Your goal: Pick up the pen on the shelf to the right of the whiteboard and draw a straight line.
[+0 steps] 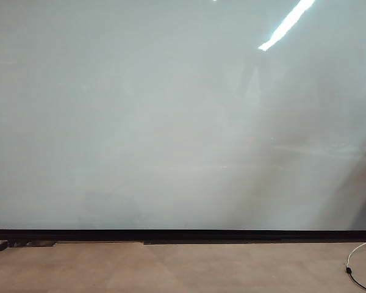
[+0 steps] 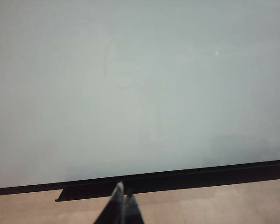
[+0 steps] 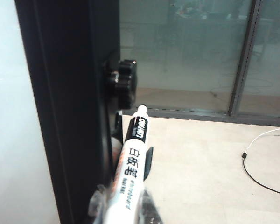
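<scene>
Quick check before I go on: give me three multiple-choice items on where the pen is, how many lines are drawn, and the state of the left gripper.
1. Where is the pen?
A. In a cup
B. Between the fingers of the right gripper, beside the black frame
C. In a drawer

2. How many black lines are drawn on the whiteboard?
A. Three
B. One
C. None

3. How is the left gripper?
A. Shut and empty
B. Wide open
C. Clamped on a cloth

Answers: 1 B, the right wrist view shows the barrel between the fingers next to the frame. 2 C, the exterior view shows a bare board. 3 A, the left wrist view shows its tips together with nothing between them.
</scene>
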You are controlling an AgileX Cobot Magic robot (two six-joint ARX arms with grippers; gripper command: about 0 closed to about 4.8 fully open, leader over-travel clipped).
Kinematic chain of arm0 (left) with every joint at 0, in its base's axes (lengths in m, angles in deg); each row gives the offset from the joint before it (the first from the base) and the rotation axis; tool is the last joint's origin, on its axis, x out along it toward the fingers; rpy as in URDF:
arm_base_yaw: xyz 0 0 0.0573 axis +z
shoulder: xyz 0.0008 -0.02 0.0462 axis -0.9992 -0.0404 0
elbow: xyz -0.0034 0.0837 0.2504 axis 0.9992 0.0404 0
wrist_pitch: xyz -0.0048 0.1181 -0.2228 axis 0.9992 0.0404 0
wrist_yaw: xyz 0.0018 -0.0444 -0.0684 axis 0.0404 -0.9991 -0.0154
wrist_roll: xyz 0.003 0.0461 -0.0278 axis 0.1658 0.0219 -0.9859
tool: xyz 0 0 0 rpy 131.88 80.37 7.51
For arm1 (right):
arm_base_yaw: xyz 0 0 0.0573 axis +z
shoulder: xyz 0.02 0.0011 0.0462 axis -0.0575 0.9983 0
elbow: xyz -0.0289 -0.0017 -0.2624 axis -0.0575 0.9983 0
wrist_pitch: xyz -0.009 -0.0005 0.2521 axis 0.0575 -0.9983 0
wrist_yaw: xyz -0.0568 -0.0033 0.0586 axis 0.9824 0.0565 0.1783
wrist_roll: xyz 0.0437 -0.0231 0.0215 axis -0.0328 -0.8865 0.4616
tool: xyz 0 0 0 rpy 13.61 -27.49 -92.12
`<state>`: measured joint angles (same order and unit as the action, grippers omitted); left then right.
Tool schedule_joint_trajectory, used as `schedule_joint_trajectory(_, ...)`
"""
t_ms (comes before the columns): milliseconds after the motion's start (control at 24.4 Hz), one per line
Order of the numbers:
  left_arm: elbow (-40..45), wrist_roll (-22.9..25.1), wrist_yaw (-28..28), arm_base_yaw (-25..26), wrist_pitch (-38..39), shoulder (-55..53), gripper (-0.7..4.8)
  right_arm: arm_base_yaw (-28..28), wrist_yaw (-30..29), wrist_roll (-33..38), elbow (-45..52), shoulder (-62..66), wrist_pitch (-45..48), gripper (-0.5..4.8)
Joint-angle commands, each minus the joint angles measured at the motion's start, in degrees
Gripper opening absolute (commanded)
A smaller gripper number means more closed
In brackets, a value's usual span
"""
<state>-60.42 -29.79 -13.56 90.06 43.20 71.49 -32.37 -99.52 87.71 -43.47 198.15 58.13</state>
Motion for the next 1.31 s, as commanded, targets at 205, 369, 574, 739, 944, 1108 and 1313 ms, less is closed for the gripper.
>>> schedule_joint_trajectory(205,-0.2,0.1,-0.1,0.0,-0.7,0.0,-0.05,0.0,-0.1,0.3,0.0,-0.4,0.9,-0.08)
schedule_joint_trajectory(369,-0.2,0.1,-0.1,0.0,-0.7,0.0,-0.05,-0.1,-0.1,0.4,0.7,-1.0,0.9,-0.08)
schedule_joint_trajectory(574,-0.2,0.1,-0.1,0.0,-0.7,0.0,-0.05,-1.6,0.6,0.4,3.0,-5.0,0.9,-0.08)
schedule_joint_trajectory(739,-0.2,0.1,-0.1,0.0,-0.7,0.0,-0.05,-4.6,5.1,0.7,5.3,-10.4,0.3,-0.08)
schedule_joint_trajectory(944,-0.2,0.1,-0.1,0.0,-0.7,0.0,-0.05,-8.5,12.4,1.2,9.1,-18.4,-5.6,-0.09)
schedule_joint_trajectory(1108,-0.2,0.1,-0.1,0.0,-0.7,0.0,-0.05,-8.9,15.7,6.0,16.0,-29.0,-10.8,-0.09)
schedule_joint_trajectory(1313,-0.2,0.1,-0.1,0.0,-0.7,0.0,-0.05,-4.5,19.5,7.8,24.8,-46.2,-18.1,-0.09)
